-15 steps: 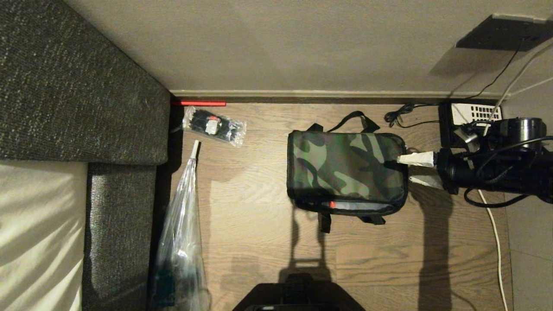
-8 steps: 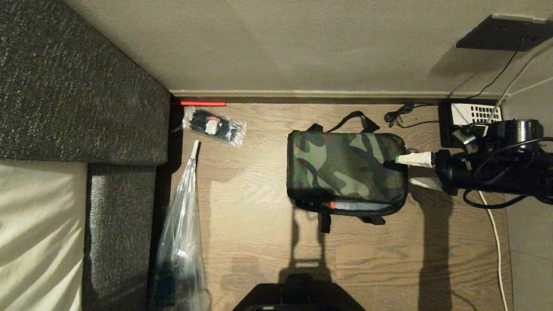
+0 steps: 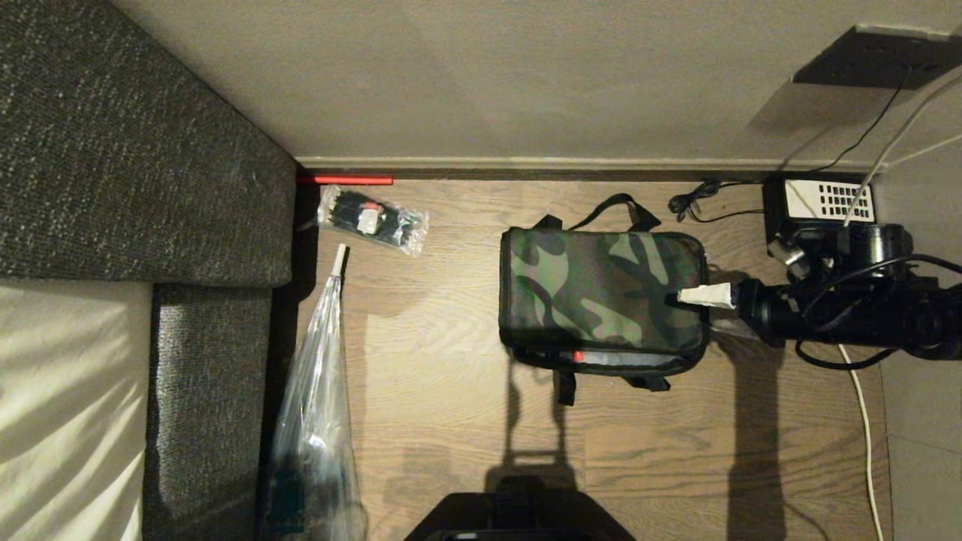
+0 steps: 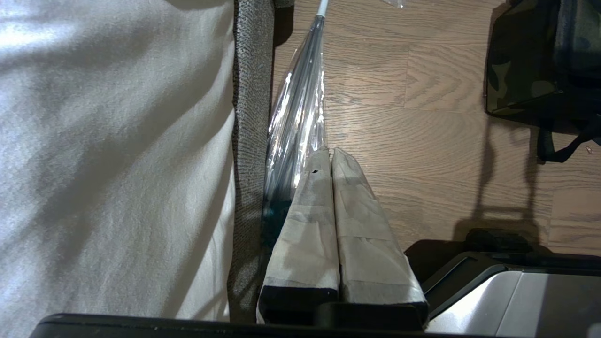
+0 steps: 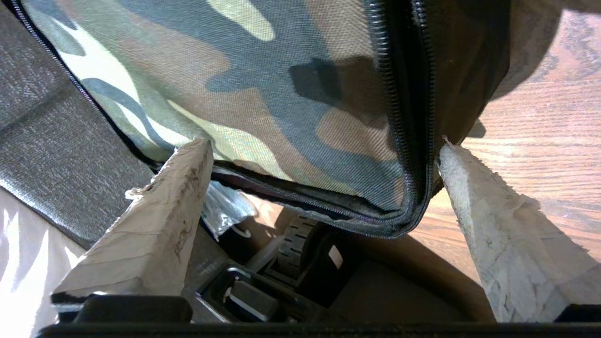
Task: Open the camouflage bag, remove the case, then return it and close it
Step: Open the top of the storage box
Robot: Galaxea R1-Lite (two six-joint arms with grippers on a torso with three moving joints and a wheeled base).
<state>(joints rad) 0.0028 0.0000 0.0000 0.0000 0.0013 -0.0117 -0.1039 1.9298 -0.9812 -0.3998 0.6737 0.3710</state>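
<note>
Camouflage bag (image 3: 601,297): lies flat on the wooden floor (image 3: 451,421), right of centre, just short of the far wall, with its camouflage lid facing up. Along the near edge a thin strip of pale lining and a spot of red show, so the lid is not fully sealed there.

Case: not visible in any view; judged to be inside the bag, though that cannot be confirmed.

Right gripper (image 3: 714,308): reaches in from the right at the bag's right edge. Its taped fingers (image 5: 159,225) are spread wide and empty, one lying over the lid's corner, the other lower down beside the black side wall, straddling the zipped corner without gripping it.

What changed: over the last second the right gripper moved leftward and toward the near side, so the upper finger now overlaps the lid more, and the jaws widened a little further.

Meaning for the task: it looks like an approach to the zipper corner or lid edge. Whether this begins the opening or finishes the closing cannot be told from these views.

Left gripper (image 4: 332,162): parked high on the left, fingers pressed together and empty, beside the clear-wrapped umbrella (image 3: 316,406) and the sofa (image 3: 135,165).

Risk: soft fabric may slip or bunch when pinched.
</note>
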